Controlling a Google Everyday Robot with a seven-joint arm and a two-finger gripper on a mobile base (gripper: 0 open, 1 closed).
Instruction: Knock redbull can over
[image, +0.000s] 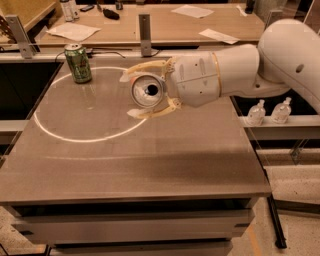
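Note:
The redbull can (148, 90) is a slim silver can tipped on its side, with its shiny top and opening facing the camera. It sits between the two pale yellow fingers (145, 66) of my gripper (127, 95). The gripper reaches in from the right on a white arm (240, 70) and is shut on the can, over the middle back of the grey table (150, 165). The can hangs well above the table. The shorter green can (78, 62) stands upright at the back left, apart from the gripper.
A bright ring of light (85, 137) marks the table's left half. A metal post (145, 27) stands behind the table's back edge, with a second desk holding papers beyond it. Two small clear bottles (256, 112) stand on a ledge at the right.

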